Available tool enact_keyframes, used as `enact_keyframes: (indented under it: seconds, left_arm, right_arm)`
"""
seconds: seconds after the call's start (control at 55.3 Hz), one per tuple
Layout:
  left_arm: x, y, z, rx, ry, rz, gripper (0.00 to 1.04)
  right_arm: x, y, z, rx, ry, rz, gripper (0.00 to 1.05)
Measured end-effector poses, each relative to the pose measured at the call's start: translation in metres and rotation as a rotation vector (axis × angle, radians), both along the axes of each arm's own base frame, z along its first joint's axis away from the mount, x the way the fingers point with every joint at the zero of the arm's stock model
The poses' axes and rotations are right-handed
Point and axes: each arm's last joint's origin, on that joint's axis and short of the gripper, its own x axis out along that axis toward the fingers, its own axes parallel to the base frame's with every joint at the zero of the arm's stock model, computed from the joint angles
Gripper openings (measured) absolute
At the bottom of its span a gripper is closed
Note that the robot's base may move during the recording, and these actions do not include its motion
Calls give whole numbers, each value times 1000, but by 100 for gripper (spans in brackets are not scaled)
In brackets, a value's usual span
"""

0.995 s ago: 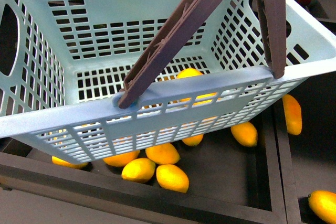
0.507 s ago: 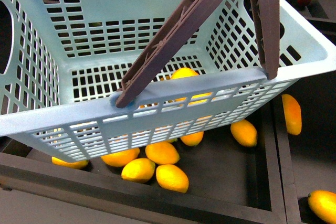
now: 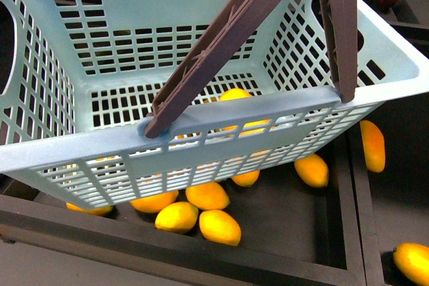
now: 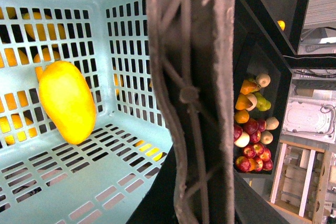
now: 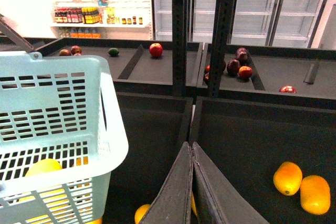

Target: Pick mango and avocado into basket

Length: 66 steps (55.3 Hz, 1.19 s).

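The turquoise basket (image 3: pixel 201 125) hangs tilted over a dark bin, close to the front camera. Its brown handles (image 3: pixel 221 45) rise out of the top of the picture. My left gripper (image 4: pixel 193 200) is shut on the basket's handle (image 4: pixel 191 77), which fills the middle of the left wrist view. One yellow mango (image 4: pixel 67 100) lies on the basket floor and also shows as the mango (image 3: pixel 236 94) in the front view. My right gripper (image 5: pixel 192 147) is shut and empty, right of the basket (image 5: pixel 58 108). A small dark green fruit (image 5: pixel 113 52), perhaps the avocado, sits on the far shelf.
Loose mangoes (image 3: pixel 220 226) lie in the black bin (image 3: pixel 281 219) under the basket, with others (image 5: pixel 287 178) right of my right gripper. Black shelf posts (image 5: pixel 179 24) and dividers stand behind. Red apples (image 5: pixel 156 49) and a bin of mixed fruit (image 4: pixel 252 140) lie further off.
The basket has shifted a little to the left and its far wall sits slightly higher in the picture than one second ago. Over the last half second it has barely moved.
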Motion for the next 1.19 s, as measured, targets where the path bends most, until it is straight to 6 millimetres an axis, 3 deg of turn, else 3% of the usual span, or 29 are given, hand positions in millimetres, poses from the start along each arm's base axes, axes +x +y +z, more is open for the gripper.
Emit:
enact_keyframes:
  seconds: [1.05, 1.194]
  left_arm:
    - [0, 0, 0, 0, 2, -1, 8]
    - [0, 0, 0, 2, 0, 2, 8]
  right_arm:
    - [-22, 0, -3, 0, 5, 0, 2]
    - [-22, 0, -3, -2, 4, 0, 22]
